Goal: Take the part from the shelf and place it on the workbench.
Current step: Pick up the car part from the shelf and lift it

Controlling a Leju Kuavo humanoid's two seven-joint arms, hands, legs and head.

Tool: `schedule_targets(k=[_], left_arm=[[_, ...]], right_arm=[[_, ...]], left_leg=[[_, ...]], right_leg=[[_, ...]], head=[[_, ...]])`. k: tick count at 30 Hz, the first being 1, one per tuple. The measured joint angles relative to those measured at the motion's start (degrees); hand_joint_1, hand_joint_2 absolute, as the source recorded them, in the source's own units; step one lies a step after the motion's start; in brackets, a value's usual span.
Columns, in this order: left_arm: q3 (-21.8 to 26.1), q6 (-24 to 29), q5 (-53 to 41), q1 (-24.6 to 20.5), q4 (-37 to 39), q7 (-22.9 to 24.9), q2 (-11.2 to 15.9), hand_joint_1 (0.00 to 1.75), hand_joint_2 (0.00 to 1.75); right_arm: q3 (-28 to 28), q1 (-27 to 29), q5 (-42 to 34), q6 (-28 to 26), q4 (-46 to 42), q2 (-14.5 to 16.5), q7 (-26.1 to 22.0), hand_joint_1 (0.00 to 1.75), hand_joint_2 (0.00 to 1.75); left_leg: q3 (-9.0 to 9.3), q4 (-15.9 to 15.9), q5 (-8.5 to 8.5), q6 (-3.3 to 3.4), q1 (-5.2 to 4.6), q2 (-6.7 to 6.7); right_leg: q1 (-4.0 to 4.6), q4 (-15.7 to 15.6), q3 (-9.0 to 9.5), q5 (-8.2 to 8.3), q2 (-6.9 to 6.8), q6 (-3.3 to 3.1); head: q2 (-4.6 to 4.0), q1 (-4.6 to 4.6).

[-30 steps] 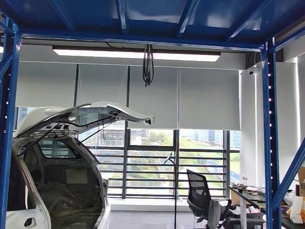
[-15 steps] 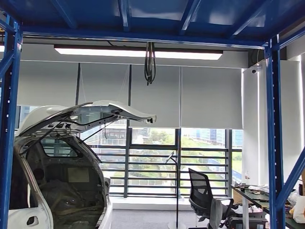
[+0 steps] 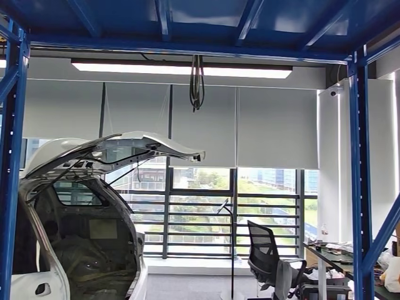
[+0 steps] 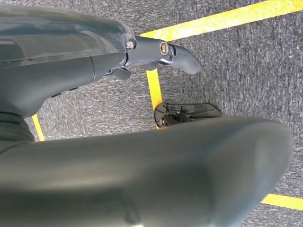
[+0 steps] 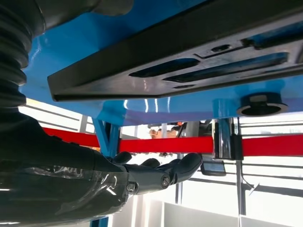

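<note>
The right hand (image 5: pixel 157 175) is raised close above a blue shelf (image 5: pixel 107 47), with its dark fingers (image 5: pixel 185 165) stretched forward and loosely apart and nothing between them. That posture suits a reach: the hand is open and held out towards what it is meant to take. Just beyond it, lying flat on the blue surface, is a long black part (image 5: pixel 171 61) with slotted cut-outs, which I take to be the task's thing; it sits on the shelf untouched, apart from the fingers. Because this view is turned, I cannot say with certainty whether the hand is level with the part or slightly to one side of it. Behind the fingers runs a red beam (image 5: pixel 171 144), well beyond reach.

The left hand (image 4: pixel 157 49) hangs over grey carpet crossed by yellow floor lines (image 4: pixel 214 21). Its one visible finger (image 4: pixel 178 52) lies straight and grips nothing; the rest is hidden, so I cannot tell how far the hand is spread. It appears parked at the side, leaving the job to the other arm.

The head view looks up and ahead through the blue rack posts (image 3: pixel 358 187) to a white car body (image 3: pixel 70 206) with its tailgate lifted, and a cluttered desk (image 3: pixel 339 259) at the right. The grasp is not yet made.
</note>
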Motion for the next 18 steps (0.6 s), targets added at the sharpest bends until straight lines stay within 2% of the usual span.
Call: schedule_targets(k=[7, 18], left_arm=[[-0.05, -0.33, -0.21, -0.03, 0.0, -0.21, -0.02, 0.0, 0.0], [-0.13, -0.6, -0.54, -0.26, 0.0, -0.38, -0.11, 0.0, 0.0]], right_arm=[[0.37, -2.57, 1.88, -0.66, 4.12, 0.42, 0.66, 0.0, 1.75], [2.13, -7.38, 5.43, -1.83, 10.2, 4.09, 0.76, 0.0, 1.75]], left_leg=[[-0.04, 0.0, 0.0, 0.0, 0.01, -0.01], [-0.07, 0.0, 0.01, -0.01, 0.03, -0.01]], right_leg=[[0.01, 0.01, -0.03, 0.0, 0.0, 0.0], [0.02, 0.02, -0.06, 0.0, 0.0, 0.0]], head=[[0.0, 0.0], [0.0, 0.0]])
